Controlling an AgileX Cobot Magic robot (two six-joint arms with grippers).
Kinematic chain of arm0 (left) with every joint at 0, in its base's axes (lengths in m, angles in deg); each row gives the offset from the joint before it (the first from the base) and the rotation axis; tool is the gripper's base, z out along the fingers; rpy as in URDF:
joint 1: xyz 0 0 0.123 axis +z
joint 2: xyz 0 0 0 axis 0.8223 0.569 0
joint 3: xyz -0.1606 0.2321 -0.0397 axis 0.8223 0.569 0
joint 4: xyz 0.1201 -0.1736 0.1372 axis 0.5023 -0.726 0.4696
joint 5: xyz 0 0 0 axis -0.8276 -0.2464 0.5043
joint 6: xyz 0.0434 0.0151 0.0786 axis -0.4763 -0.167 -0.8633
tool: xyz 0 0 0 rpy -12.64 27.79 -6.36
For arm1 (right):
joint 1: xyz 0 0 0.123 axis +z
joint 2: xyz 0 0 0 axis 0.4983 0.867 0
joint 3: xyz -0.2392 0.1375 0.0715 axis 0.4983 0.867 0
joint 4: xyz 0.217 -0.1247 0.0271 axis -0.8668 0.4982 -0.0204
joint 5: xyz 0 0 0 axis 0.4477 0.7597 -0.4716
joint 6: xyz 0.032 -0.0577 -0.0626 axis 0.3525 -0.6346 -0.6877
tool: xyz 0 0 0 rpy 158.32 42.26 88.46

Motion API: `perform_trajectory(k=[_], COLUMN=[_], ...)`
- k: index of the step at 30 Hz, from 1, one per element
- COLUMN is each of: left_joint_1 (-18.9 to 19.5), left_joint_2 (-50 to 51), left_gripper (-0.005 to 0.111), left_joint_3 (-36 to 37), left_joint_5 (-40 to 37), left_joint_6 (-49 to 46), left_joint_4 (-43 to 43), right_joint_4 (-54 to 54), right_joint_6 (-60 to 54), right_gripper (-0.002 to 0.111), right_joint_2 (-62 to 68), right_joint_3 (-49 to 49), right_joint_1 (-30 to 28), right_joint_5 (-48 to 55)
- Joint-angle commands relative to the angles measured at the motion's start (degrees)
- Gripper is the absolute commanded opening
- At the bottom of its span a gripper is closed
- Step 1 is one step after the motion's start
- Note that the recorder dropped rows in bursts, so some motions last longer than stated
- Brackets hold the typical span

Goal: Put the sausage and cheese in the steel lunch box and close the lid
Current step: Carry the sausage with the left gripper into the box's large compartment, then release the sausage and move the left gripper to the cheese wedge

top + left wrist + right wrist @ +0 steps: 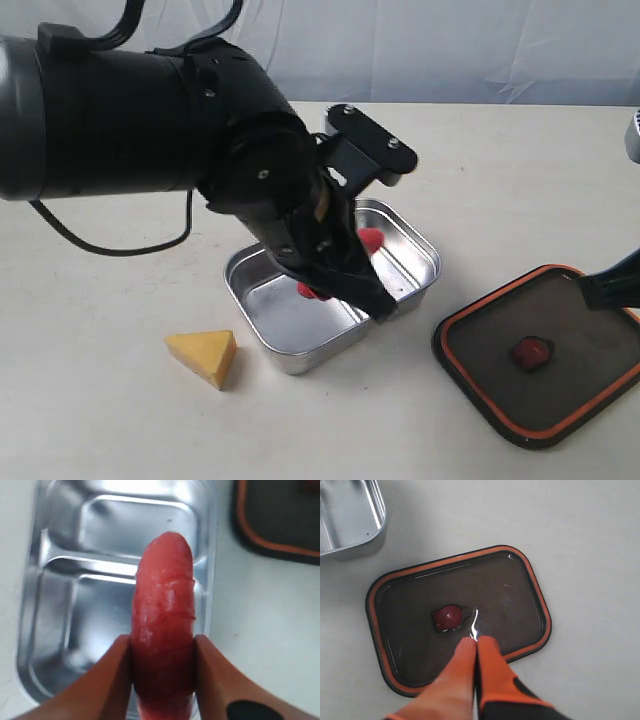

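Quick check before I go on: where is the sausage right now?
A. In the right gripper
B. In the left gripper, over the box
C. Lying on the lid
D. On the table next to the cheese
B: the left wrist view shows the left gripper shut on the sausage, with the box right beneath it.

Glossy red sausage [162, 620] hangs pinched in the left claw [162, 642] over the open steel lunch box [290, 325], yellow cheese [205, 355] sits on the counter [100, 400] just beside it, lid [585, 330] lies flat nearby, orange seal up.
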Motion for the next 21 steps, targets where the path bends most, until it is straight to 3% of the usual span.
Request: perform_trajectory(k=[1, 9, 16, 21], left_joint_1=[3.45, 7.02, 7.18, 7.18], left_joint_2=[1.36, 6.04, 8.08, 8.08], left_gripper=[0.0, 0.0, 0.0, 0.021], left_joint_3=[-0.21, -0.21, -0.21, -0.21], left_joint_5=[-0.64, 0.55, 0.51, -1.8], left_joint_6=[3.26, 3.26, 3.11, 2.87], left_joint_4=[2.82, 3.14, 2.74, 2.74], right_joint_4=[1.02, 1.02, 0.79, 0.79], right_joint_6=[-0.4, -0.4, -0.4, -0.4], right_gripper=[-0.001, -0.001, -0.001, -0.001], right_joint_2=[-1.14, -1.13, -1.13, -1.13], right_joint_3=[0.24, 0.24, 0.24, 0.24], right_joint_1=[-0.27, -0.27, -0.27, -0.27], right_joint_5=[0.37, 0.49, 0.49, 0.49])
